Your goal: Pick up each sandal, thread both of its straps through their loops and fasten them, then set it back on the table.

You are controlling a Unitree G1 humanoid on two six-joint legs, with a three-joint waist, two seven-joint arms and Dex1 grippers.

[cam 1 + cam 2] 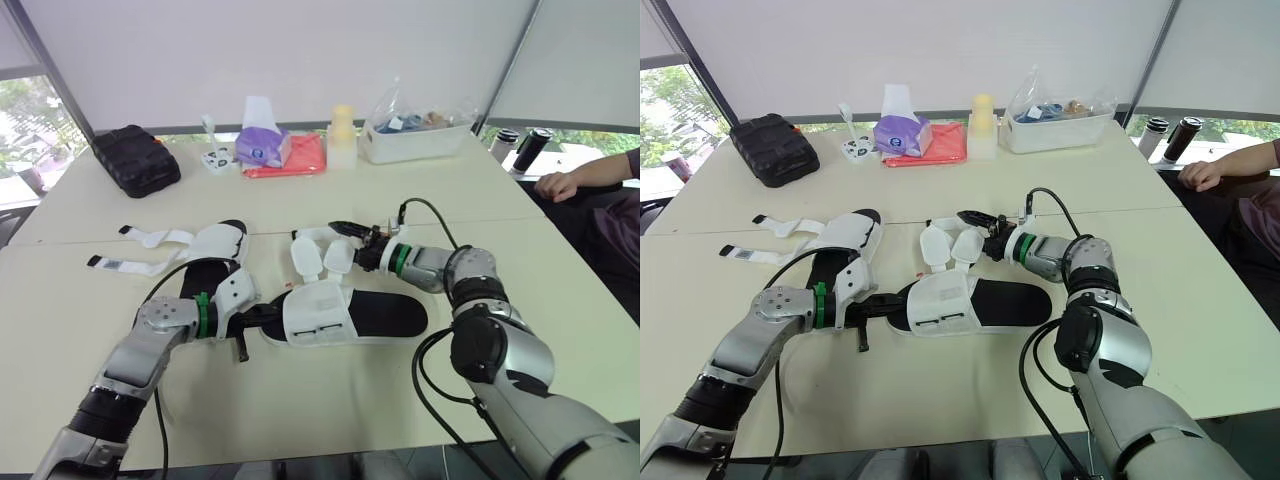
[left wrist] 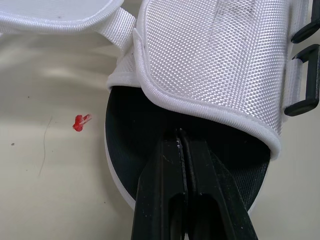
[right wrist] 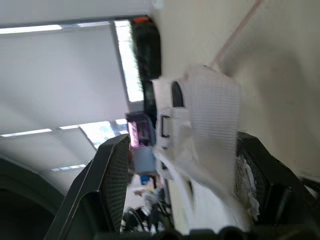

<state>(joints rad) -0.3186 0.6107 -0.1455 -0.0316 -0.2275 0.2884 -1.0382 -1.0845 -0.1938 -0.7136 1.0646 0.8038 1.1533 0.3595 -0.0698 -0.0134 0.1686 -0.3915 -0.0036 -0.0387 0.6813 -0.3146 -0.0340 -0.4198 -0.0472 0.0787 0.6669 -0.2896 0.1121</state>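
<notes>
Near sandal on table, a gripper at one end, the other by its loose straps
Left gripper pressed shut, tips just short of white upper; right gripper spread open around a blurred strap

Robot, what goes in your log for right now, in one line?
near sandal: on table, unfastened | left claw: shut, over its black sole | right claw: open around white strap | far sandal: unfastened
</notes>
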